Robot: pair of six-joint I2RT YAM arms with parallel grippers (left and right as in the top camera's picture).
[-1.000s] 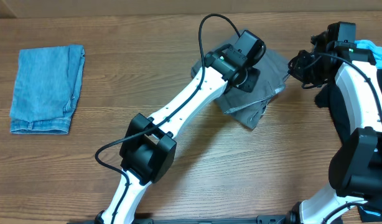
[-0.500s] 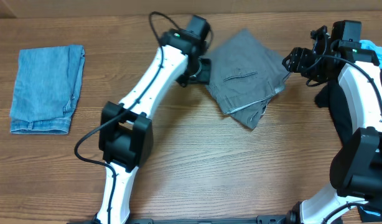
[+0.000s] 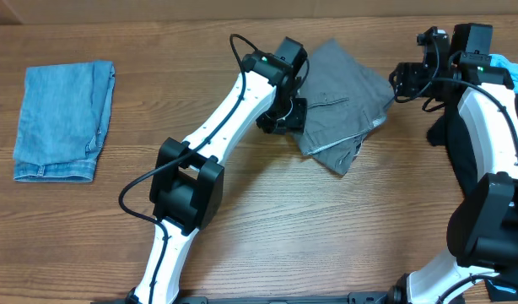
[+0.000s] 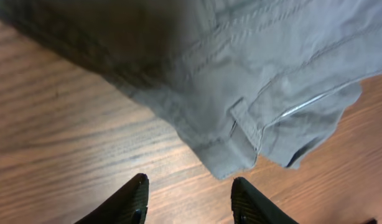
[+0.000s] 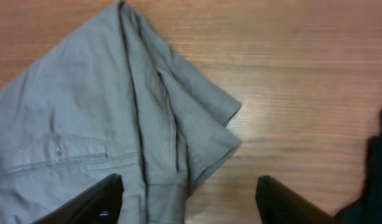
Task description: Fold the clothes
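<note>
- Overhead: a pair of grey cotton shorts (image 3: 343, 89), folded into a rough square, lies on the brown wooden table (image 3: 326, 228), right of centre toward the far edge. The left gripper (image 3: 280, 121) is at its left edge and the right gripper (image 3: 402, 80) is just beside its right corner. A folded blue denim garment (image 3: 63, 118) lies well apart on the left. A black garment (image 3: 445, 135) lies on the right.
- Left wrist: the fingers stand moderately apart over bare wood, gripping nothing, with the shorts' hem corner just ahead.
- Right wrist: the fingers are spread wide and empty, and the shorts lie below and to the left.
</note>
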